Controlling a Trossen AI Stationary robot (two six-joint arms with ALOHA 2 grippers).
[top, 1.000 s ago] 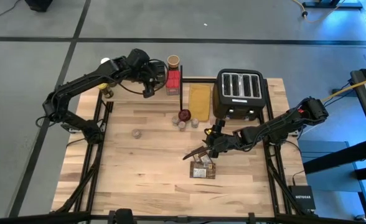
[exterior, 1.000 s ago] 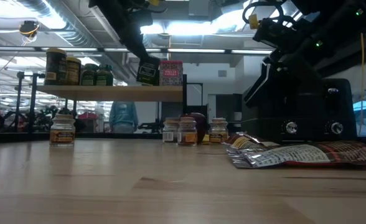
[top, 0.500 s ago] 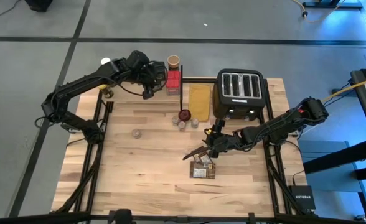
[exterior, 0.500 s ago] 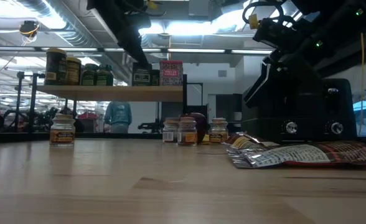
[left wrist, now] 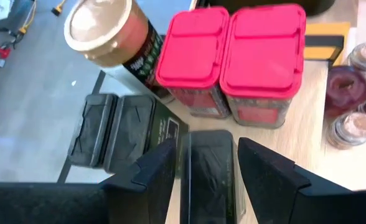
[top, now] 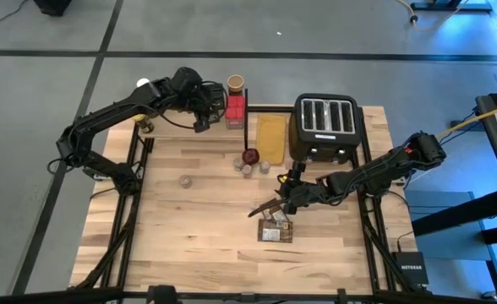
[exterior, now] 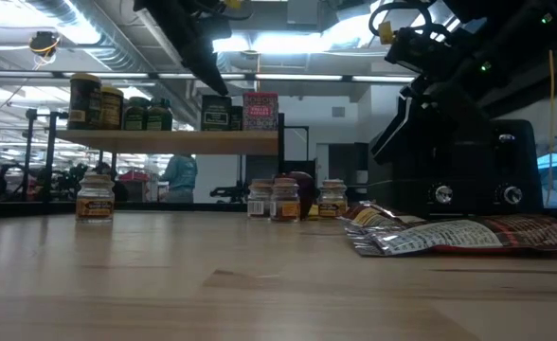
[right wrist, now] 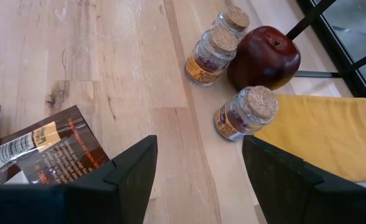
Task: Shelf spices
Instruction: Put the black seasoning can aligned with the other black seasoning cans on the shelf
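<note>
Found left gripper (left wrist: 205,149) at the right end of the shelf (exterior: 165,142), open around a dark tin (left wrist: 211,168). Located the tin upright on the plank, directly between the fingers, just beside two red-lidded boxes (left wrist: 233,50). Judged its rectangular lid to run lengthwise along the fingers, so clearing it calls for straight withdrawal. Noted smooth rigid metal and glossy plastic lids.

Found right gripper (top: 265,209) with fingers apart and empty, right of the centre of the table (top: 189,245), nearest the flat packets (top: 274,230). Noted crinkled foil and brown paper lying flat. Located cork-topped glass jars (right wrist: 242,112) farther on, toward the far edge.
</note>
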